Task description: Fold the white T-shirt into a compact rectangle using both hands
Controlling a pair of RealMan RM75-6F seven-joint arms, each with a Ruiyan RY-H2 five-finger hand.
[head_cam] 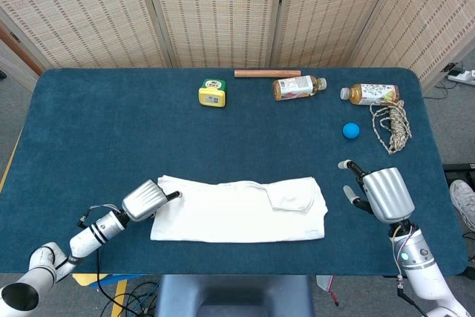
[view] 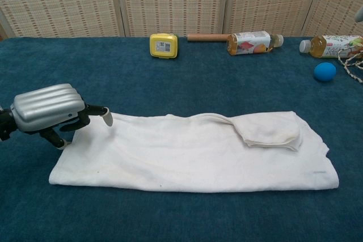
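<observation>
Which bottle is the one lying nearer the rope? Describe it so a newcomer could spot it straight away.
Start at the far edge of the blue table and follow it to the right corner. The bottle lies on its side there, cap pointing left, right beside the coiled rope and behind the blue ball. The other bottle lies left of it, touching the wooden stick.

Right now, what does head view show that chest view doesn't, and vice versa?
Head only: the right hand, open, off the shirt's right end and holding nothing; the full rope coil; the floor around the table.

Chest only: a close side-on look at the left hand's fingertips over the shirt's left edge.

Both: the left hand, the white T-shirt lying as a long strip, the yellow tub, the wooden stick, two bottles and the blue ball.
</observation>
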